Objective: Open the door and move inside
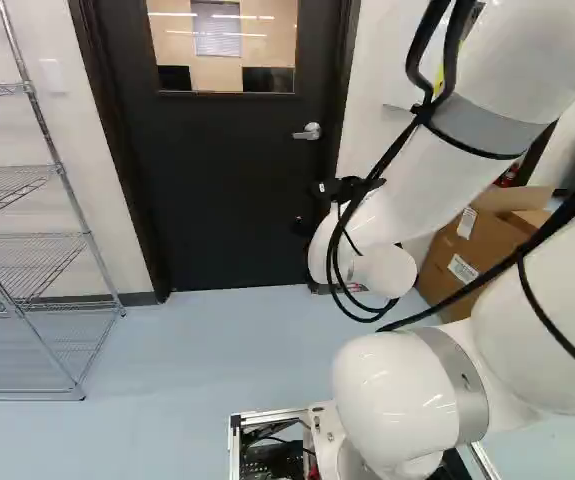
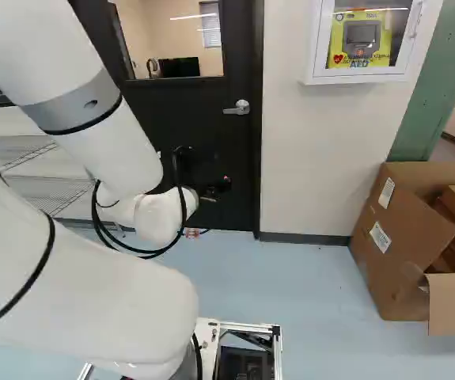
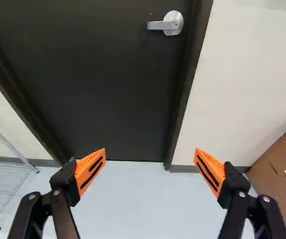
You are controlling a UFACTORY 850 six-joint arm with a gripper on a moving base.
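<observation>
Gripper (image 2: pixel 216 186) fingers spread wide, you face the closed dark door (image 3: pixel 118 89) — its silver lever handle (image 3: pixel 165 24) sits ahead of your fingertips, well apart from them (close beside the door frame (image 3: pixel 186 89)).

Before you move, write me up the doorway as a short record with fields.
Door: black door with a window, shut in its dark frame
Handle: silver lever handle, at the door edge farther from the rack
Claw: black claw with orange pads, open, nothing between its fingers, not touching the handle
Rack side: chrome wire rack, at the left of the left base view
Handle side: open brown cardboard box, on the pale blue floor
Likely next: bring the claw to the handle
</observation>
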